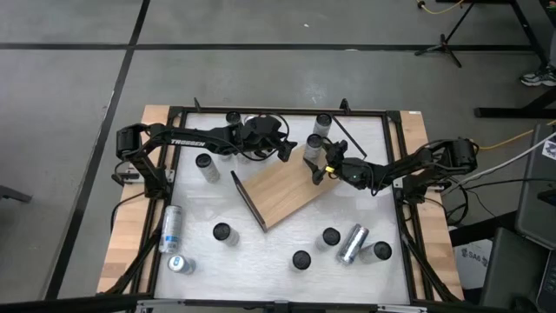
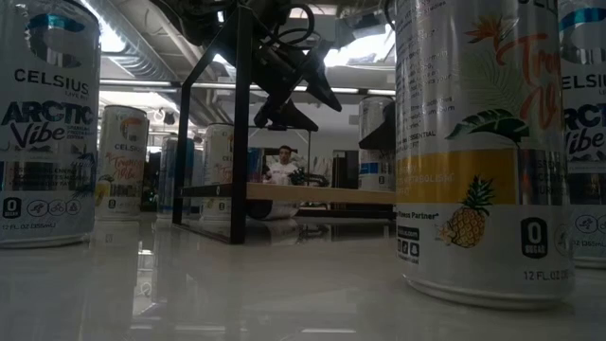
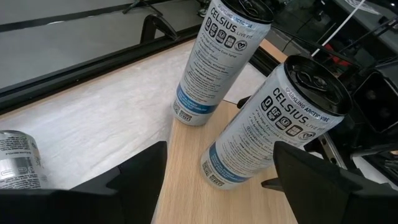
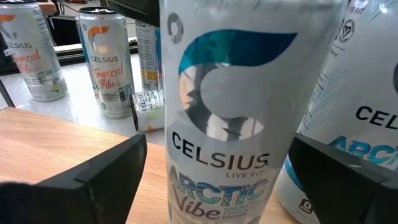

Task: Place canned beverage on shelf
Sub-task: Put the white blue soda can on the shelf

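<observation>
The can (image 1: 314, 146) stands upright on the shelf (image 1: 282, 189) at its far edge; the right gripper (image 1: 323, 165) straddles it, fingers spread, not pinching. It looks rigid, smooth, probably heavy and slippery: best gripped mid-body. The left gripper (image 1: 285, 152) hovers spread just beside the can.

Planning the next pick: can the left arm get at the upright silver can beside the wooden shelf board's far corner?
Probably yes: the left gripper is open near that silver can, nothing between them; the can on the wooden shelf board stands just beside.

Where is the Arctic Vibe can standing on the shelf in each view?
High: can at the shelf's upper right corner, by the right gripper.
Low: probably right of centre, on the board.
Left wrist: nearer of two cans, on wood.
Right wrist: centre, between open fingers.
Landmark: the shelf board.
</observation>
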### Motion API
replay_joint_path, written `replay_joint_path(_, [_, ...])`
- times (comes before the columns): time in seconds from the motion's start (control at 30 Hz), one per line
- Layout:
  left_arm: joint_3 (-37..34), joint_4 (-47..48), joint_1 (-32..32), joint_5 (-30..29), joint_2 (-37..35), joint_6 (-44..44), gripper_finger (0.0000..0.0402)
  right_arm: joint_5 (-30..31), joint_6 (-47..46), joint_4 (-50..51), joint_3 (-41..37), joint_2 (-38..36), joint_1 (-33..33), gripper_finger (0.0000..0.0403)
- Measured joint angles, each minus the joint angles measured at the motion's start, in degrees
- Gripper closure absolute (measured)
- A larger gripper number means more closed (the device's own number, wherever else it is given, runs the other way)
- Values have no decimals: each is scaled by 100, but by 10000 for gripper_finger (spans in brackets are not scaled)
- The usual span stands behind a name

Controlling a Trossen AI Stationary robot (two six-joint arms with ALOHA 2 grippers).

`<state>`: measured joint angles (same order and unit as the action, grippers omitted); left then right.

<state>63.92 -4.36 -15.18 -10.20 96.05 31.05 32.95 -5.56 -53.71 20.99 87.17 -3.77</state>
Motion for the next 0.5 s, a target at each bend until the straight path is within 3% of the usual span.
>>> replay_joint_path(0.5, [0, 0, 0, 0, 0, -2, 114, 19, 136, -17, 9, -504, -2, 26])
